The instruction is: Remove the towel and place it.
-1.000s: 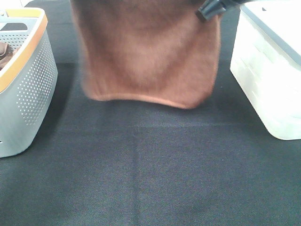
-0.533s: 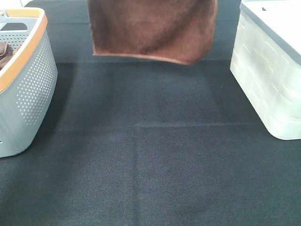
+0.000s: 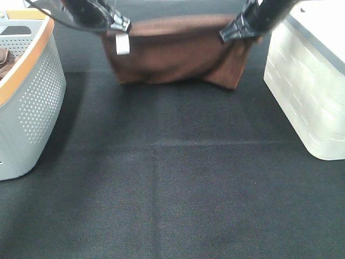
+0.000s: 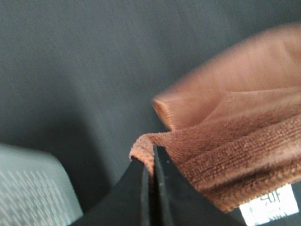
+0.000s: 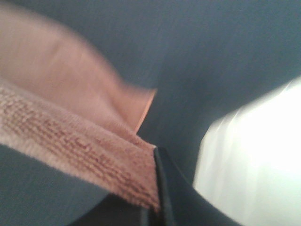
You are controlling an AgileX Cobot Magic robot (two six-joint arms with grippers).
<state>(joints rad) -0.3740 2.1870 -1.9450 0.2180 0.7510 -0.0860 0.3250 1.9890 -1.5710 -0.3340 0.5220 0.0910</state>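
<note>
The reddish-brown towel [image 3: 178, 54] hangs stretched between my two grippers at the far middle of the dark table, its lower part folding onto the cloth. A small white tag [image 3: 123, 44] hangs at its left corner. My left gripper [image 3: 121, 24] is shut on the left top corner; the left wrist view shows the black jaws pinching the towel's corner [image 4: 143, 153], with the tag [image 4: 268, 209] hanging free. My right gripper [image 3: 229, 32] is shut on the right top corner; the right wrist view shows the towel [image 5: 70, 141] clamped at the fingertips [image 5: 157, 188].
A grey perforated basket [image 3: 32, 102] with an orange rim stands at the left, with a darker brown cloth [image 3: 4, 59] inside. A white lidded plastic box [image 3: 307, 91] stands at the right. The table is covered by a black cloth [image 3: 172, 189].
Both grippers have come down into view with the towel. The towel, earlier hanging high with its lower edge off the table, now sags and touches down at the far middle.
</note>
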